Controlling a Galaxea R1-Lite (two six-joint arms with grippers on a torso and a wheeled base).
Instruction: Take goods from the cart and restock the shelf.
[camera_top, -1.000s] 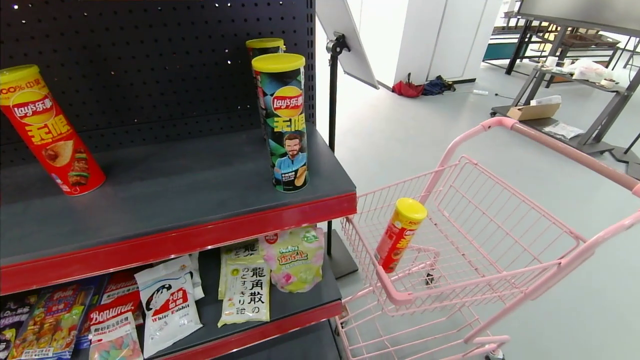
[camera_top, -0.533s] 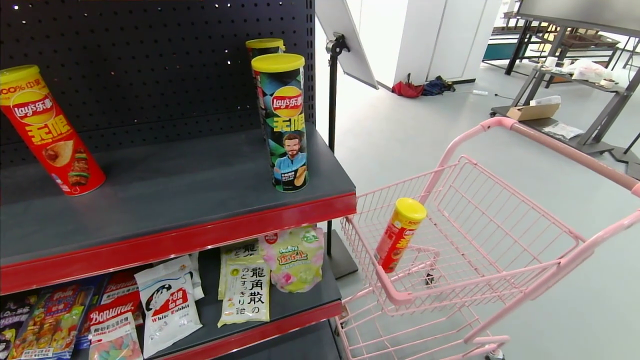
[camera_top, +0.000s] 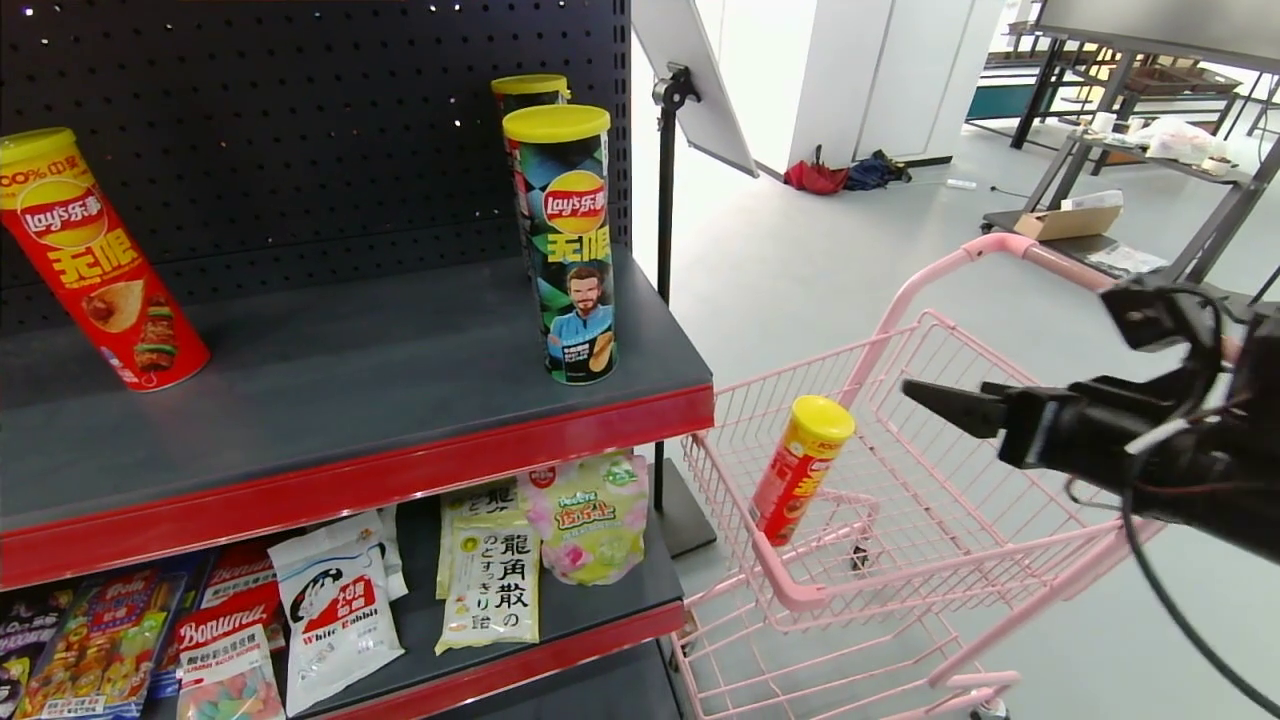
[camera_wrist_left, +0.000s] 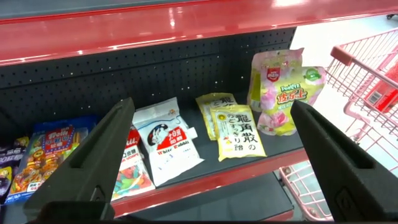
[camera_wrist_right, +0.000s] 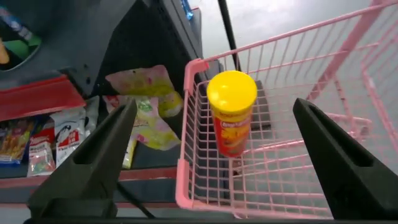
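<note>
The rear can (camera_top: 530, 88) stands tucked behind the front green can (camera_top: 570, 250), with just its yellow lid peeking over. The red can (camera_top: 95, 265) is clipped by the left edge. In the cart (camera_top: 960, 560), the small can (camera_top: 800, 470) has its lower end screened by pink wires. The right arm (camera_top: 1130, 440) is cut by the right edge and covers part of the cart's handle. The lower-shelf bags (camera_top: 90, 650) are cut off at the bottom corner.

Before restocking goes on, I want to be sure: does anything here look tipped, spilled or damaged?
Nothing stands out. The can in the cart looks slanted in the head view, but the right wrist view shows it standing upright. Nothing is spilled.
</note>
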